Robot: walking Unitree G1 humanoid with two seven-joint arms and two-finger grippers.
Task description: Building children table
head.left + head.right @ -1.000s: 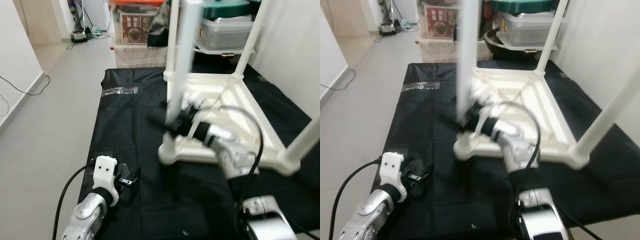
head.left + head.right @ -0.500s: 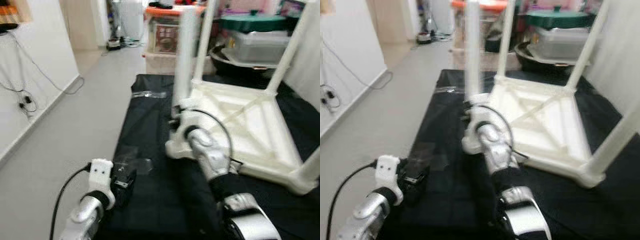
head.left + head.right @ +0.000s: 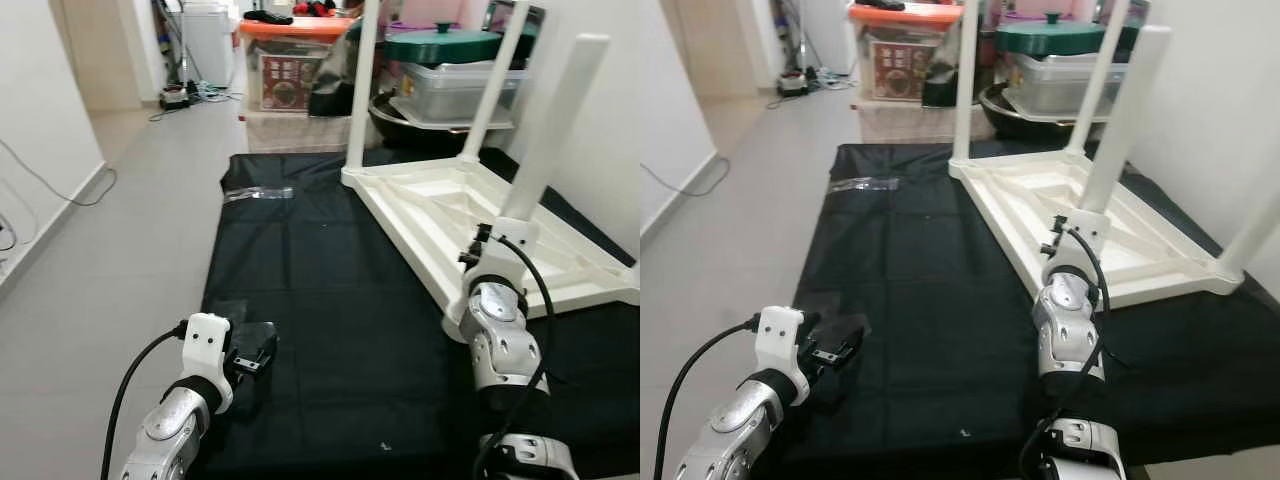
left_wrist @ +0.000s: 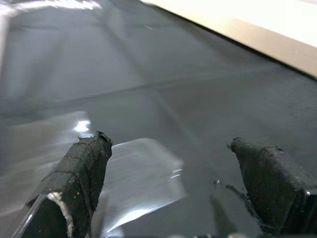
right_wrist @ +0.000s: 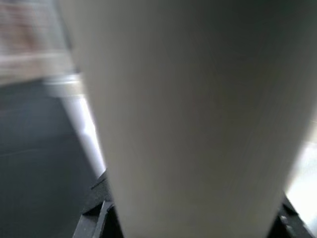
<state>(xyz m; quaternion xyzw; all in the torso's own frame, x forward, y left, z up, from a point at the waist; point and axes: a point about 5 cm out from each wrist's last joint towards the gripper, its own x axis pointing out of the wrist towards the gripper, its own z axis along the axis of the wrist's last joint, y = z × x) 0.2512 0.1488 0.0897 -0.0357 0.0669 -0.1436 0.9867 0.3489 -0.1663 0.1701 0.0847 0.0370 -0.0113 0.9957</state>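
The upturned table (image 3: 470,215) has swung right; right gripper (image 3: 497,238) clamps its leg (image 3: 548,130), left gripper (image 4: 173,183) jaws wide.

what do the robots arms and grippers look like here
Both arms are silver metal with rounded, jointed segments. The left arm ends in a white plastic wrist block with two small holes, fed by a thick black cable. The left gripper has two black fingers with a rough, tape-like surface. The right arm has black joint rings and a looping black cable.
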